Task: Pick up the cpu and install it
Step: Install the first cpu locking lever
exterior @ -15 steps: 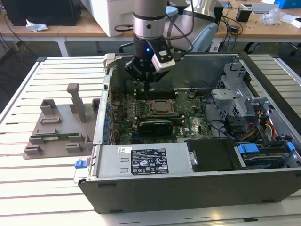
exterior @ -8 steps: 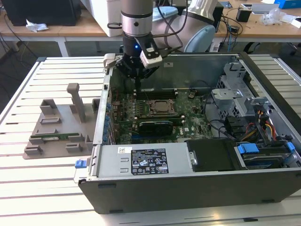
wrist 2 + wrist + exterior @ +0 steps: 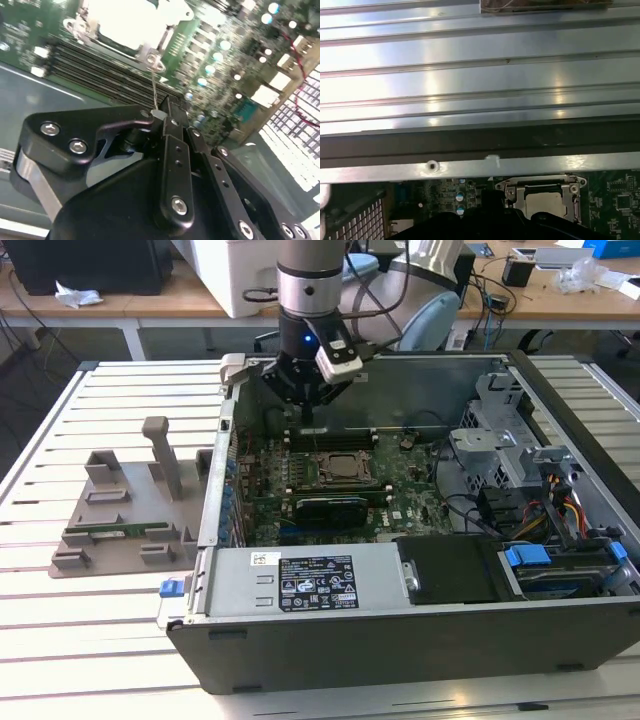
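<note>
The cpu (image 3: 131, 20) lies as a pale silvery square inside the metal frame of the motherboard socket (image 3: 340, 468); the first wrist view shows the cpu (image 3: 544, 204) framed the same way. My gripper (image 3: 305, 416) hangs inside the open computer case, just behind the socket toward the case's far wall. In the second wrist view the gripper (image 3: 164, 116) has its black fingers (image 3: 175, 150) pressed together with nothing between them. A thin wire lever (image 3: 155, 87) runs from the socket's corner to the fingertips and touches their side.
The case walls (image 3: 215, 490) ring the motherboard. A power supply (image 3: 300, 582) lies along the near side and a drive cage (image 3: 500, 450) stands at the exterior view's right. A grey fixture (image 3: 130, 510) holding a green memory stick (image 3: 120, 532) sits on the slatted table.
</note>
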Controlling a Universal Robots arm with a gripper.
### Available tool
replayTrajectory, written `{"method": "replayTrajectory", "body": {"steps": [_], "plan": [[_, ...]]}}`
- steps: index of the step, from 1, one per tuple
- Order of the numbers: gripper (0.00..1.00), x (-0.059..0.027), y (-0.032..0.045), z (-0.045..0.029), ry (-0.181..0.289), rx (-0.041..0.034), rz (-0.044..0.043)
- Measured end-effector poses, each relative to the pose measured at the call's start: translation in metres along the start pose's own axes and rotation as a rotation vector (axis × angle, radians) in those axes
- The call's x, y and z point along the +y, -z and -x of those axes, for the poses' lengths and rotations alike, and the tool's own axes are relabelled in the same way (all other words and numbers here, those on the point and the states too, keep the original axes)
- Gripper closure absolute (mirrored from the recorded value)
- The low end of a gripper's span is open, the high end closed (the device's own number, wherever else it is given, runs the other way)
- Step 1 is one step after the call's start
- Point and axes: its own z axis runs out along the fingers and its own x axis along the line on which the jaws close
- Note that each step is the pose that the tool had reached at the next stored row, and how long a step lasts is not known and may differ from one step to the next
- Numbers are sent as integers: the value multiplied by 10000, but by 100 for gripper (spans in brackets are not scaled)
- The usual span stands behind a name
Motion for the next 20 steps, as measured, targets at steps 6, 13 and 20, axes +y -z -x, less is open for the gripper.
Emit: {"method": "replayTrajectory", "body": {"steps": [6, 13, 20], "plan": [[89, 14, -13, 217, 0, 55, -2], [89, 13, -15, 220, 39, 57, -5], [89, 13, -18, 220, 878, 51, -36]]}}
